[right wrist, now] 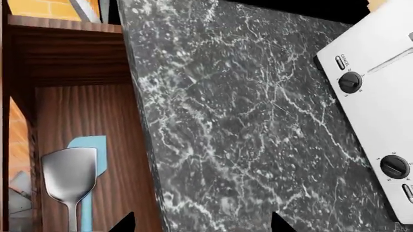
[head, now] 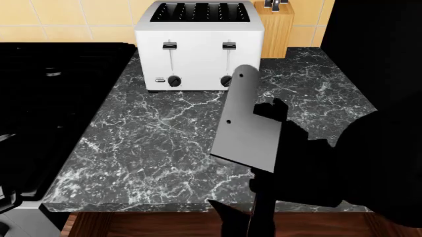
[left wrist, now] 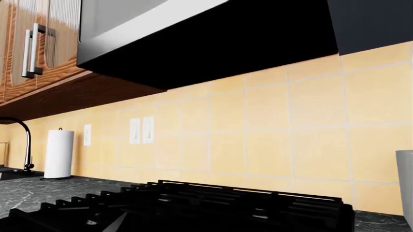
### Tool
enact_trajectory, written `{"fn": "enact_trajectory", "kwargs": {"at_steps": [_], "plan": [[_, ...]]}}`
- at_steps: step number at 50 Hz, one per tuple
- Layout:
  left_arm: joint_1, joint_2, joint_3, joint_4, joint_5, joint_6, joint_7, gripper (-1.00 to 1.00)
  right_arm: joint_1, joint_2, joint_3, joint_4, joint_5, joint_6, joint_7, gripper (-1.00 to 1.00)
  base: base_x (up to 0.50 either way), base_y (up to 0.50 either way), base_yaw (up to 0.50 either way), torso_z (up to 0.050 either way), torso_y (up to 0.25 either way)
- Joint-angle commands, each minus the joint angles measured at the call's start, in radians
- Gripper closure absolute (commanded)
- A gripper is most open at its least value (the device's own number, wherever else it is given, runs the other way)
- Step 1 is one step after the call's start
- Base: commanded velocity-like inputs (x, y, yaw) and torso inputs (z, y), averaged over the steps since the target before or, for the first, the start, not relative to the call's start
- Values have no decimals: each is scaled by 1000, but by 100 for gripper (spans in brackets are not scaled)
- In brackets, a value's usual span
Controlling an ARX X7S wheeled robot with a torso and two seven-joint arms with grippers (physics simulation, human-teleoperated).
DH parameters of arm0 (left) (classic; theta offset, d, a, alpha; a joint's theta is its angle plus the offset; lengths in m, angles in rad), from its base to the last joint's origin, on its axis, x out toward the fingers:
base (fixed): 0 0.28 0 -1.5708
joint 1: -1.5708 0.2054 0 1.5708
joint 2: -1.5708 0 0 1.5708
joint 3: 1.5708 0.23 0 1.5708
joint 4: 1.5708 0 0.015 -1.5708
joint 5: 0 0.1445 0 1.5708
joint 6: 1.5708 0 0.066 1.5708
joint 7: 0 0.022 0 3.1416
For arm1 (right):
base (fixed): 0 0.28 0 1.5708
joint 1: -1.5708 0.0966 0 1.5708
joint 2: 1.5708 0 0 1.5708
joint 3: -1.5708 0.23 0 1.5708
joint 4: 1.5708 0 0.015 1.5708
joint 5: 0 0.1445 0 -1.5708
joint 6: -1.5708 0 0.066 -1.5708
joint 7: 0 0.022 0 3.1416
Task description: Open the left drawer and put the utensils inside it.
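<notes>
Two utensils lying inside open left drawer (right wrist: 123, 145): grey spatula (right wrist: 69, 176) overlapping light-blue spatula (right wrist: 90, 154). Right gripper (right wrist: 200, 223) jaws parted, holding nothing; left gripper's state unclear.

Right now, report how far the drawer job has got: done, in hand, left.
Done, it seems: in the right wrist view the left drawer stands open below the counter edge, and both utensils lie inside, the grey metal spatula over the light-blue spatula. In hand: nothing visible; only dark finger tips show at that view's edge, and I cannot tell if they are open. Left: nothing of the task as worded.
</notes>
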Motion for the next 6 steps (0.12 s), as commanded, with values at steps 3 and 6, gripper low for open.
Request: {"fn": "enact_trajectory", "kwargs": {"at_steps": [3,6], "plan": [[3,-2,-2,2,-2,1,-2,-100,13,15,43,30,-41,-43,20,-100,0,0,0,0,0],[3,-2,-2,1,-2,2,-3,-100,14,16,54,43,-62,-57,27,-100,0,0,0,0,0]]}}
